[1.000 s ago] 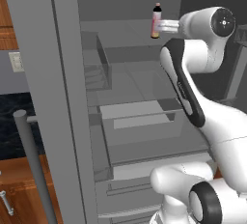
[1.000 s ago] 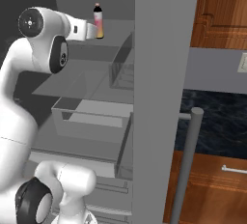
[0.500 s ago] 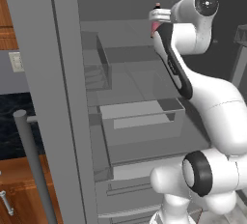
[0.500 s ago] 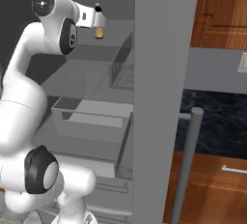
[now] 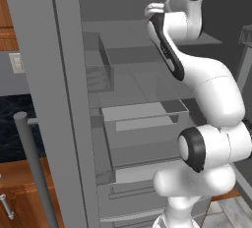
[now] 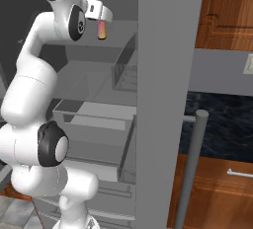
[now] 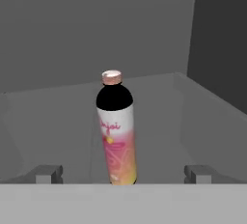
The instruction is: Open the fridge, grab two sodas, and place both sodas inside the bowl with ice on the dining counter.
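While the fridge [image 5: 64, 99] stands with its door swung wide in the left base view, the white arm reaches up toward the top shelf at the back of the compartment. From the right base view, the end effector [image 6: 101, 18] sits high inside the fridge with the soda [image 6: 102, 29] standing on the shelf, partly hidden behind it, though whether its fingers grip the bottle cannot be told. Seen through the hand view, the soda [image 7: 116, 131] stands upright on the grey shelf, centred between the two widely spread fingertips [image 7: 47, 174].
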{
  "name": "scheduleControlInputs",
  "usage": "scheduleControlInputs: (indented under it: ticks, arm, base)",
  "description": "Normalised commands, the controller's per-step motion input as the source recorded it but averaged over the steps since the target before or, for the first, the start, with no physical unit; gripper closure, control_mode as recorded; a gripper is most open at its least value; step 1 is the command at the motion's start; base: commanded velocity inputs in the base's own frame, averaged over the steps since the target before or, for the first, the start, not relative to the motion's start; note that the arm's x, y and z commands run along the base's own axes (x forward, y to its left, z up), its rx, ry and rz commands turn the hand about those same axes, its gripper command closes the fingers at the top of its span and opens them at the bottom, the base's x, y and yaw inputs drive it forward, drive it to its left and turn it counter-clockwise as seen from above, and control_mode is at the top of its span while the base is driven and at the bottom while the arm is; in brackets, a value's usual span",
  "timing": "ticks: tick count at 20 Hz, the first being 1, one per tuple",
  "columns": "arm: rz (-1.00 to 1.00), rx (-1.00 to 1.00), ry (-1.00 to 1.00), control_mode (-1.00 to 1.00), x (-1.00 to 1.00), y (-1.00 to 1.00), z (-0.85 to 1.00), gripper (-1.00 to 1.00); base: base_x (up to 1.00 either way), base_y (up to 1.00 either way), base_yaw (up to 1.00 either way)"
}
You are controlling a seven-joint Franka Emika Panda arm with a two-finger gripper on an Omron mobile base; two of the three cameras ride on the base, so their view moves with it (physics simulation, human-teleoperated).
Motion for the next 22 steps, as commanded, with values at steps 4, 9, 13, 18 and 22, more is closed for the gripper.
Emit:
scheduleControlInputs:
  ticks: [4, 9, 13, 18, 22]
  arm:
    - [0.0, 0.0, 0.01, -1.0, 0.4, 0.0, -0.02, -1.0]
    - [0.0, 0.0, 0.01, -1.0, 0.38, 0.0, -0.02, -1.0]
    - [0.0, 0.0, 0.01, -1.0, 0.35, 0.0, -0.07, -1.0]
    - [0.0, 0.0, 0.01, -1.0, 0.31, 0.0, -0.23, -1.0]
    - [0.0, 0.0, 0.01, -1.0, 0.25, 0.0, -0.24, -1.0]
  base:
    - [0.0, 0.0, 0.0]
    - [0.0, 0.0, 0.0]
    - [0.0, 0.0, 0.0]
    - [0.0, 0.0, 0.0]
    - [0.0, 0.0, 0.0]
